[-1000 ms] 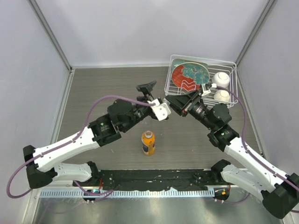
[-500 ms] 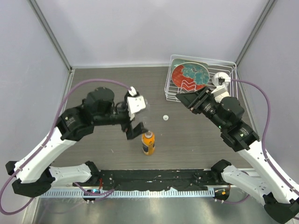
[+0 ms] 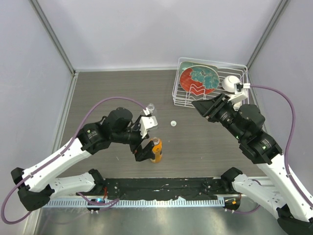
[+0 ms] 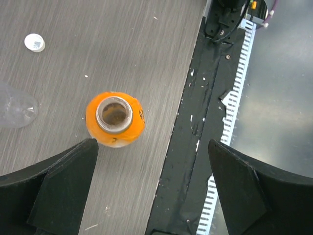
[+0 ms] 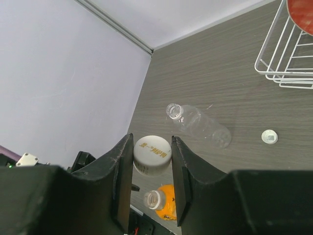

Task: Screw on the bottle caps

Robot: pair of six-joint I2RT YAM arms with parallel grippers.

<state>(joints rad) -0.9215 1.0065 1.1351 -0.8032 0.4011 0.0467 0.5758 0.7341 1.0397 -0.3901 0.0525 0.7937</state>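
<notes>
The orange bottle (image 3: pixel 155 151) has a pale neck; the clear bottle (image 5: pixel 198 125) is colourless. The white cap (image 3: pixel 172 123) shows a small grey mark, and the cream cap (image 5: pixel 152 155) carries golden lettering. The plate (image 3: pixel 198 78) is red and teal, the wire rack (image 3: pixel 210 61) white, the table (image 3: pixel 112 88) grey-brown wood grain

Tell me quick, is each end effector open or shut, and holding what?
Left end effector: open, holding nothing.
Right end effector: shut on the small round cream plastic cap.
</notes>
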